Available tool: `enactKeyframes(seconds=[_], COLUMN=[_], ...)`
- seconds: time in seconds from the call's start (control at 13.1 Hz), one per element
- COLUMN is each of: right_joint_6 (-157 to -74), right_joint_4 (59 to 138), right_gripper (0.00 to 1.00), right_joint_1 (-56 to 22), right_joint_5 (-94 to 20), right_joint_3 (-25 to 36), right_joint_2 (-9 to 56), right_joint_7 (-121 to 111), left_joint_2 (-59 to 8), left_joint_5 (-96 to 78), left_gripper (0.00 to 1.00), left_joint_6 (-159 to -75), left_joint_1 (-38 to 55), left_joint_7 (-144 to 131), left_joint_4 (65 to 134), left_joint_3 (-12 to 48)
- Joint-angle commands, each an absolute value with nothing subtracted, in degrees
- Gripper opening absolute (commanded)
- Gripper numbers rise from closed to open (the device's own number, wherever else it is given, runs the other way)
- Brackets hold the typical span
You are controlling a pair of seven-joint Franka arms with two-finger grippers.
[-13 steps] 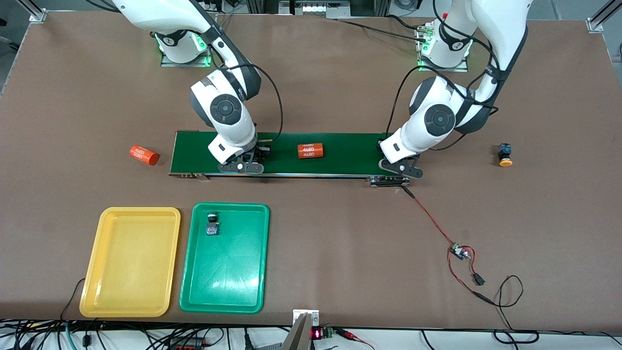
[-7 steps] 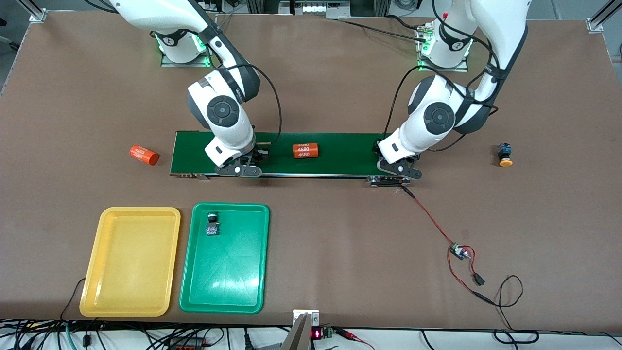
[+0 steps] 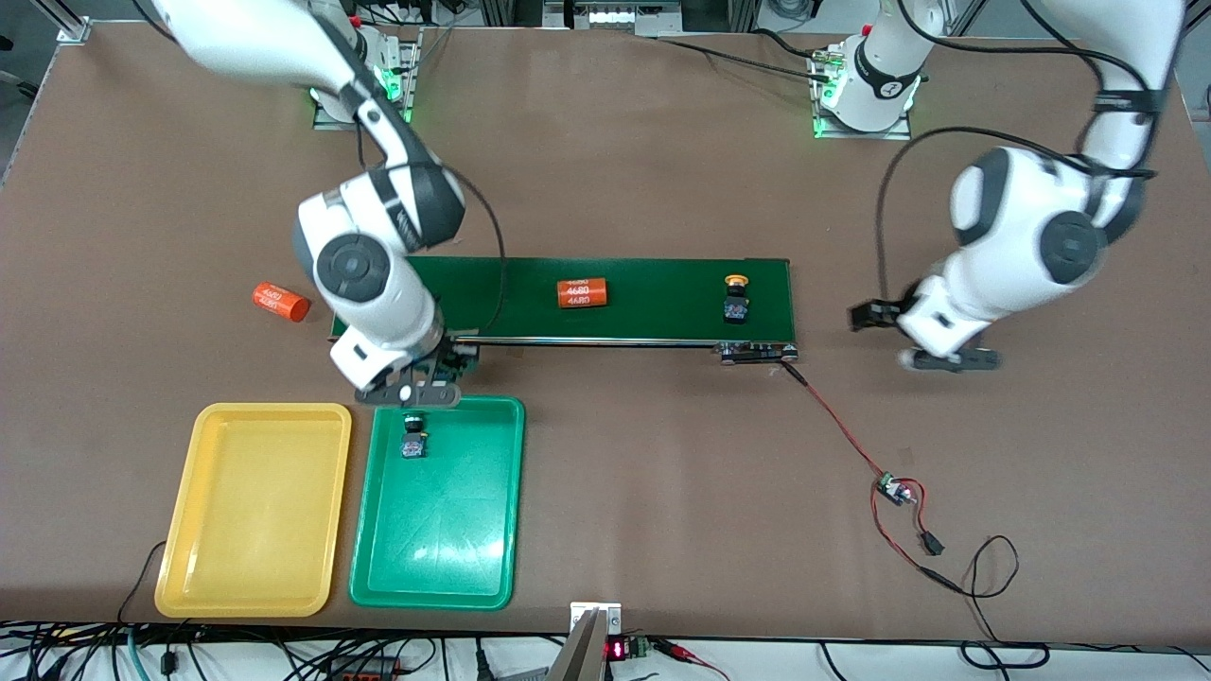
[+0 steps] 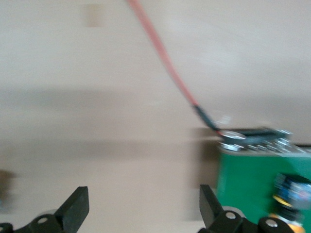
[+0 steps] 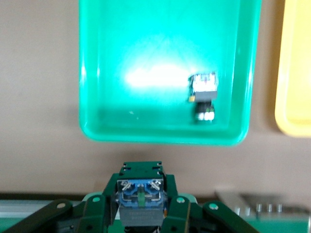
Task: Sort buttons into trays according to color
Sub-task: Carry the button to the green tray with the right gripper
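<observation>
My right gripper (image 3: 407, 383) hangs over the green tray's (image 3: 445, 567) edge nearest the conveyor, shut on a button (image 5: 140, 199). Only the button's blue terminal end shows between the green fingers (image 5: 92, 208); its cap is hidden. Another button (image 3: 412, 440) lies in the green tray just below that gripper. The yellow tray (image 3: 255, 511) beside it holds nothing. A yellow-capped button (image 3: 736, 301) lies on the conveyor (image 3: 662, 303) at the left arm's end. My left gripper (image 3: 941, 359) is open over bare table past that end, nothing between its fingers (image 4: 77, 208).
An orange "4680" cylinder (image 3: 582, 293) lies mid-belt, another (image 3: 281, 302) on the table past the belt's right-arm end. A red wire (image 3: 833, 416) runs from the belt's end to a small board (image 3: 894, 489); it also crosses the left wrist view.
Left gripper opened, left the yellow-capped button on the belt and swung off toward its end of the table. Right gripper carried its button from the belt to the green tray's edge. The cylinder drifted along the belt.
</observation>
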State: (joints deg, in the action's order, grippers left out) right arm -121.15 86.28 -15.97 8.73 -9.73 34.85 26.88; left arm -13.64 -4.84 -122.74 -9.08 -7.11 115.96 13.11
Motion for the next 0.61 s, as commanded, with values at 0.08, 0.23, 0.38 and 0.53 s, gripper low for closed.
enactKeyframes(seconds=[0.08,0.23,0.38,0.53], right_joint_6=[-120.5,-121.98,-125.49,-127.08], right_joint_4=[74.72,73.22,73.04,73.04], right_gripper=[0.0,0.0,0.0,0.01], right_joint_1=[-16.35,-16.09,-16.52,-16.35], right_joint_5=[8.35,8.52,8.61,8.53], right_joint_3=[-8.88,-8.88,-8.44,-8.17], right_joint_2=[46.04,49.9,52.98,54.05], right_joint_7=[23.82,23.55,23.99,24.08], left_joint_2=[-15.11,-16.17,-17.4,-17.4], left_joint_5=[-3.78,1.2,2.2,2.81], left_gripper=[1.0,1.0,1.0,1.0], left_joint_6=[-122.08,-122.17,-122.43,-122.69], left_joint_1=[-13.34,-17.56,-21.34,-22.76], left_joint_7=[-6.51,-0.83,4.72,5.89], left_joint_4=[116.01,116.28,117.07,119.26], left_joint_3=[10.11,10.02,10.02,9.93])
